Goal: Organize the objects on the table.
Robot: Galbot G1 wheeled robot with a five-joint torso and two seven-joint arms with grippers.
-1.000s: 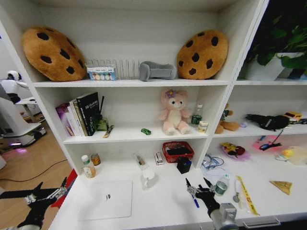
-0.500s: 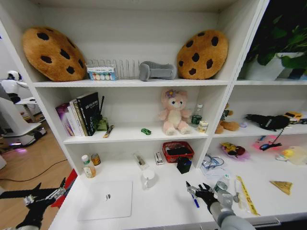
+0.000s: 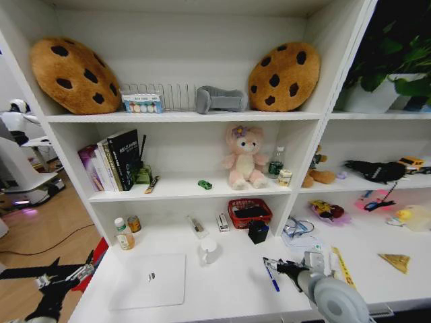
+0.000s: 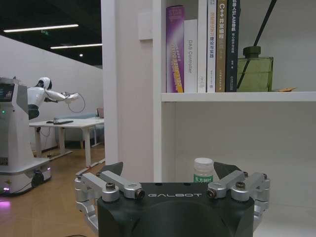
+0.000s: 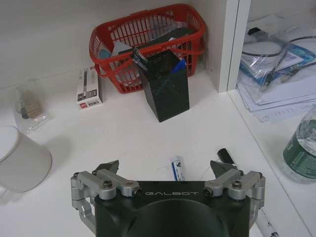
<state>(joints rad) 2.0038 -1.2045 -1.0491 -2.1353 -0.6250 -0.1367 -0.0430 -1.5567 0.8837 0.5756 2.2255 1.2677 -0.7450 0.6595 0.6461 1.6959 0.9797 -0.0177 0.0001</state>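
Note:
My right gripper (image 5: 165, 166) is open and hovers low over the white table (image 3: 229, 293), its jaws standing on either side of a blue pen (image 5: 177, 168). A black pen (image 5: 225, 156) lies just beside one fingertip. In the head view the right gripper (image 3: 275, 266) is right of the white mug (image 3: 209, 250) and the silver laptop (image 3: 151, 279). A tiny green toy car (image 3: 205, 184) and a green-capped bottle (image 3: 277, 161) stand on the shelf above. My left gripper (image 3: 75, 272) hangs open off the table's left end, empty.
A black mesh pen holder (image 5: 168, 85) and a red basket (image 5: 148, 39) stand ahead of the right gripper, against the shelf upright. A water bottle (image 5: 302, 148) and bagged papers (image 5: 276, 74) lie to its side. Small jars (image 3: 125, 234) stand at the back left.
My right wrist has turned and the gripper has settled lower over the blue pen. The left arm has not moved.

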